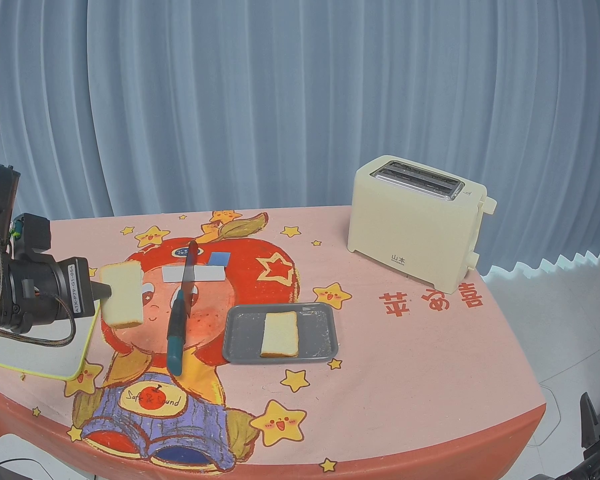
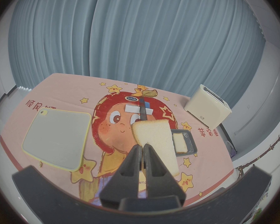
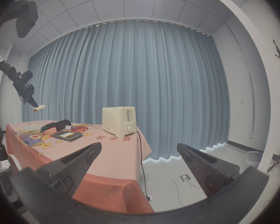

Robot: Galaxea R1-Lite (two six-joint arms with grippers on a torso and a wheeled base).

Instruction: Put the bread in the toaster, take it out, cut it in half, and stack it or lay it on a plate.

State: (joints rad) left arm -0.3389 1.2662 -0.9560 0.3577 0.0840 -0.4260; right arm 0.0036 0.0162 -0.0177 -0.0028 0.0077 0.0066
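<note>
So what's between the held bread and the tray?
The knife sits in a stand between the bread and the tray, seen in the head view.

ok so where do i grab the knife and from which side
Take the knife by its teal handle, from straight above, fingers across its width. It sits blade on edge in a stand with the handle at the near end and the blade pointing away; the tray sits clear to its right.

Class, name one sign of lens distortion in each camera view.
Head view: the curtain bows outward toward the edges. Left wrist view: dark rounded corners, and the table edge curves. Right wrist view: the ceiling tiles bend around the frame.
</note>
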